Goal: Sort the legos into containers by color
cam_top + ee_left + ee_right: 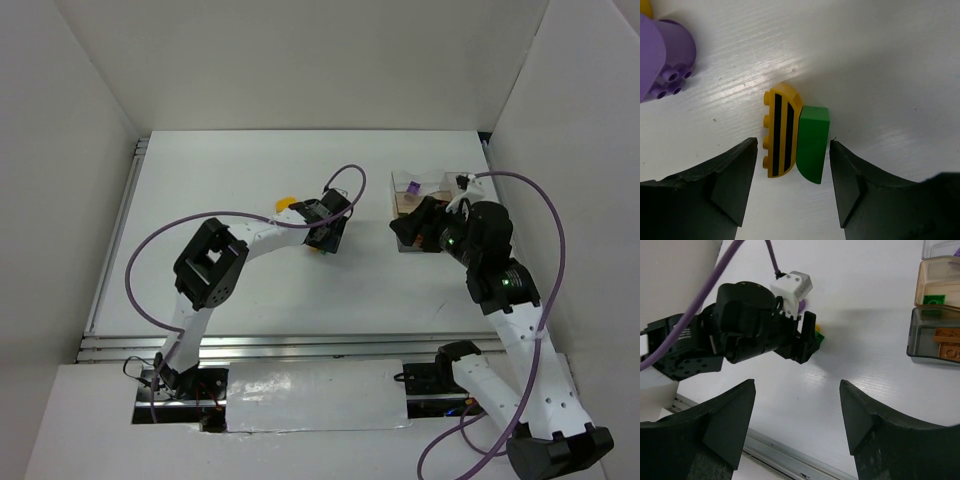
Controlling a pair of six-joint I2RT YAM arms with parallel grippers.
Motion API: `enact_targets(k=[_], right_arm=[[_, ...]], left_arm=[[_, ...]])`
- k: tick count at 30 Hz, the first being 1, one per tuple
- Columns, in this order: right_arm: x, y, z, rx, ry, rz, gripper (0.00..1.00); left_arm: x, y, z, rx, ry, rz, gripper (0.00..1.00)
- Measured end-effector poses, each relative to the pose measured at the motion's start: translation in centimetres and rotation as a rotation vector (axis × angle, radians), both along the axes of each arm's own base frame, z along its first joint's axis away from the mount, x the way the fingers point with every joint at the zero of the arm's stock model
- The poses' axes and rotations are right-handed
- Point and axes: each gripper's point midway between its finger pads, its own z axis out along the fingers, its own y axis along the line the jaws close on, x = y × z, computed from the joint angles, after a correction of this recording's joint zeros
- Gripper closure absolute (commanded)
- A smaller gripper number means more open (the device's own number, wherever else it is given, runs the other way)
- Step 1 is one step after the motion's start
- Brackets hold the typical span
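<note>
- The left gripper [793, 150] held its jaws apart, flanking a yellow lego [781, 131] with two black stripes and a plain green lego [813, 142], the two touching on the white table [880, 60].
- A studded purple lego [665, 55] lay nearby.
- The right gripper [796, 395] gaped empty near the clear, compartmented containers [920, 335].

No legible text on anything visible

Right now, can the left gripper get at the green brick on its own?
Probably not: the yellow striped brick lies against the green brick, both inside the open left gripper.
</note>
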Motion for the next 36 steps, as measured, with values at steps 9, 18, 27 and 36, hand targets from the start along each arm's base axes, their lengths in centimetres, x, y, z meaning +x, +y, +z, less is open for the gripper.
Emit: enact_targets(k=[9,18,27,36], right_arm=[[-0.8,0.2,-0.3,0.01,-0.004,0.02,0.22],[-1.5,2.3,-2.3,0.13,0.077,0.046,0.0],[-4.8,10.8,-3.4,0.182,0.169,0.223,0.08],[-6.2,14.8,-5.6,0.136,0.241,0.243,0.25]], left_arm=[[0.5,-0.7,-0.5,-0.047,-0.043,-0.032,1.0],[-8.8,2.5,5.9,-0.304,-0.168,-0.215,1.0],[-15.1,-0.9,16.7,-0.606,-0.506,-0.511,1.0],[-16.9,-0.6,18.5,-0.6,-0.577,-0.594,1.0]])
